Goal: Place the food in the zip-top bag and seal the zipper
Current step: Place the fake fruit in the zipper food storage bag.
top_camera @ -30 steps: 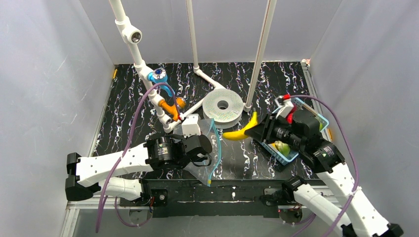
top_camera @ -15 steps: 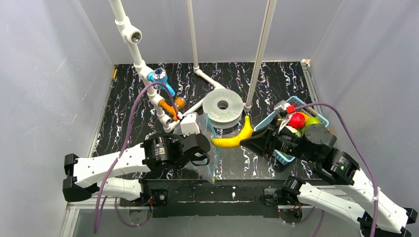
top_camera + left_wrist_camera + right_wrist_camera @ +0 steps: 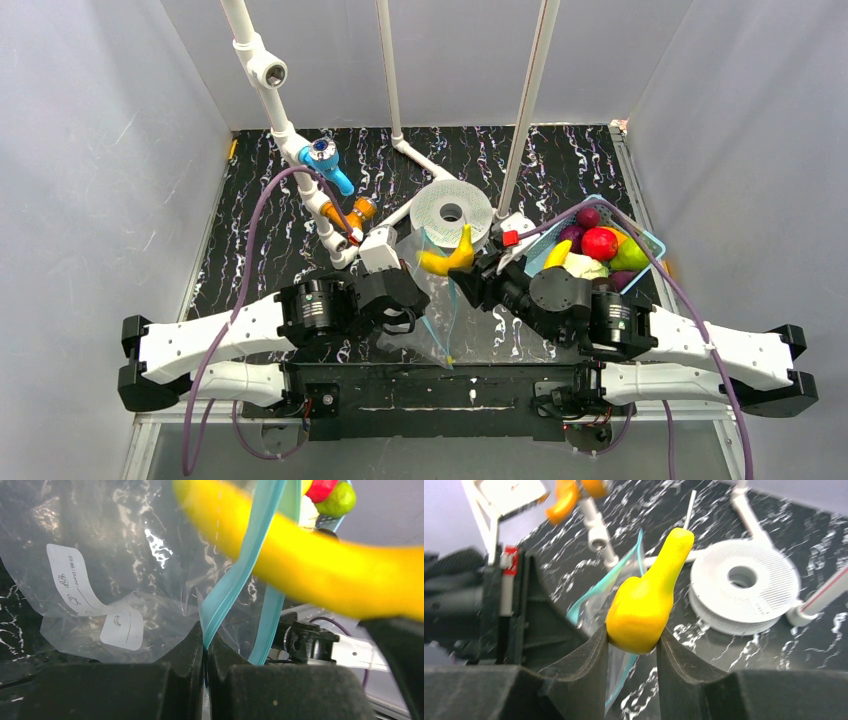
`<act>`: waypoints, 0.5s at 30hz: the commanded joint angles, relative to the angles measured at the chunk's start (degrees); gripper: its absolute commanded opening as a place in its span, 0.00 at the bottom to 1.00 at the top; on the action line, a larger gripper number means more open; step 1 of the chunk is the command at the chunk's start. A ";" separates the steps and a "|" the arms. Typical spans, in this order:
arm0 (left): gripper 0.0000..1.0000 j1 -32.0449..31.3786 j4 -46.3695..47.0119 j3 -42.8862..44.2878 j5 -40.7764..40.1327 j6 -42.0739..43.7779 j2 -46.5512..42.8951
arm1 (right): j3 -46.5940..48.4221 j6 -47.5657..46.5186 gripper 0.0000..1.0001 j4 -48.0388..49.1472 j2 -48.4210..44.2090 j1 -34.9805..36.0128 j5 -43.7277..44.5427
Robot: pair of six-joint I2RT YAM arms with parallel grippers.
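Observation:
My left gripper (image 3: pixel 422 298) is shut on the teal zipper (image 3: pixel 235 580) strip of the clear zip-top bag (image 3: pixel 432 325) and holds its edge up off the table. In the left wrist view the jaws (image 3: pixel 205 642) pinch one strip, and the other strip hangs apart beside it. My right gripper (image 3: pixel 468 276) is shut on the yellow banana (image 3: pixel 447 258), which is over the bag's upper end. In the right wrist view the banana (image 3: pixel 649 595) sits between my fingers with the bag (image 3: pixel 596 597) just beyond it. Other food, a red apple (image 3: pixel 600 243), purple, green and white pieces, lies in the basket.
The light-blue mesh basket (image 3: pixel 650 243) stands at the right. A white perforated spool (image 3: pixel 452 212) lies just behind the bag. White pipes with a blue valve (image 3: pixel 322 153) and an orange fitting (image 3: pixel 360 211) run along the back left. White poles rise at the back.
My right arm has swung left from the basket, carrying the banana to just above the bag. The basket's food has come into view. My left gripper has kept hold of the bag.

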 commanded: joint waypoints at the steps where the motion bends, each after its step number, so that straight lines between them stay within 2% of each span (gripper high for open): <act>1: 0.00 0.40 4.35 -2.41 0.32 -2.39 -2.87 | -0.77 -6.07 0.01 14.23 0.04 1.45 17.01; 6: 0.00 0.74 6.45 -3.41 1.32 -2.94 -3.03 | -2.46 -9.42 0.02 21.49 2.49 1.49 15.24; 9: 0.00 0.93 7.89 -3.90 1.88 -3.13 -3.08 | -3.11 -10.13 0.05 23.49 4.87 1.55 15.06; 12: 0.00 1.02 8.94 -4.27 2.15 -3.08 -3.02 | -5.29 -11.66 0.18 27.39 6.10 1.59 14.56; 15: 0.00 1.21 9.25 -4.52 2.14 -3.40 -3.21 | -5.21 -12.35 0.43 25.64 6.87 1.71 10.65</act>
